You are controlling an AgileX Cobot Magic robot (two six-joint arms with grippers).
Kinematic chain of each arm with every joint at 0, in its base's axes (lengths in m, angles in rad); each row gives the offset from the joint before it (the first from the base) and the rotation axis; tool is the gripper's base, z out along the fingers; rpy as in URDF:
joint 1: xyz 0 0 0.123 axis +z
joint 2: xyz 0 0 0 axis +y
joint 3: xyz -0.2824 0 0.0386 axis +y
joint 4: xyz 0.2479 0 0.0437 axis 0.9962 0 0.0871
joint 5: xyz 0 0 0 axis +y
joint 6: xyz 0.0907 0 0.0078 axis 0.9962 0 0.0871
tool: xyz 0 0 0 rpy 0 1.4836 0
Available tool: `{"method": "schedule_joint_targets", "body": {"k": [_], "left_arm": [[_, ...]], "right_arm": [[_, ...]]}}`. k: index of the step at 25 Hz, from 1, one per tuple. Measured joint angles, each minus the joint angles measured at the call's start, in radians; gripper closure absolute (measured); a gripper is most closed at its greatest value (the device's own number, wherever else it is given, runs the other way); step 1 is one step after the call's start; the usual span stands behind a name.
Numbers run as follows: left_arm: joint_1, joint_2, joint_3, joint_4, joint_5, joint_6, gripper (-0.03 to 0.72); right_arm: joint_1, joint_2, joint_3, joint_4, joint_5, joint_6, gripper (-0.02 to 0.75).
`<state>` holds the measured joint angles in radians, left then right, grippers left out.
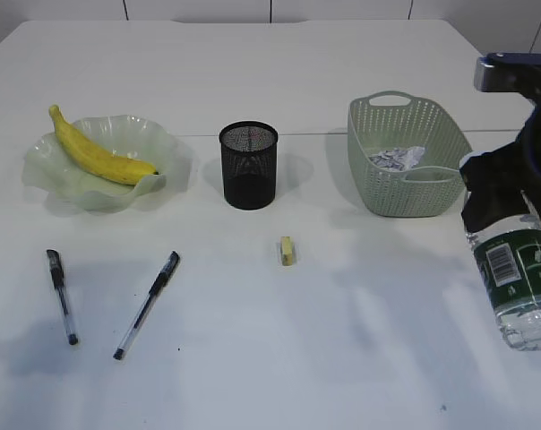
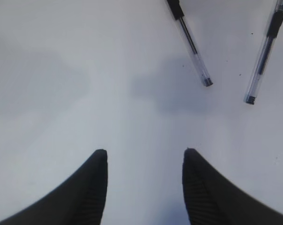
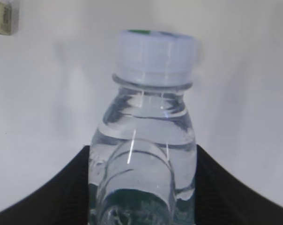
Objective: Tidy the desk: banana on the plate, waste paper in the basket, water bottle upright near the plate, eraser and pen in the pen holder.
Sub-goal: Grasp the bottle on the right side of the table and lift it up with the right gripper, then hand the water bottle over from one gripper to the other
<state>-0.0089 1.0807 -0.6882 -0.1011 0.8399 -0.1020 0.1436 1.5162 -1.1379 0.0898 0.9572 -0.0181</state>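
While right end effector (image 1: pixel 508 193) grips water bottle (image 1: pixel 519 282), left end effector (image 2: pixel 144 161) gapes (white table (image 1: pixel 360 358), pale wall).

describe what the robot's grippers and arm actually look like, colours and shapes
The left gripper has two matte black fingers that taper to rounded tips, with fine ribbing on their inner faces. The right gripper shows the same black, curved, finely textured fingers. In the exterior view the right arm is black with a dark blue block at its top. No cables or markings are visible.
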Motion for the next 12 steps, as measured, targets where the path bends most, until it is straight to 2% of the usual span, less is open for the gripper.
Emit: {"method": "schedule_joint_targets", "body": {"k": [6,10,12], "left_arm": [[0.000,0.000,0.000,0.000,0.000,0.000,0.326],[0.000,0.000,0.000,0.000,0.000,0.000,0.326],[0.000,0.000,0.000,0.000,0.000,0.000,0.326]], "right_arm": [[0.000,-0.184,0.179,0.111,-0.063,-0.131,0.316],[0.000,-0.238,0.230,0.281,-0.085,-0.323,0.316],[0.000,-0.239,0.230,0.412,-0.104,-0.435,0.317]]}}
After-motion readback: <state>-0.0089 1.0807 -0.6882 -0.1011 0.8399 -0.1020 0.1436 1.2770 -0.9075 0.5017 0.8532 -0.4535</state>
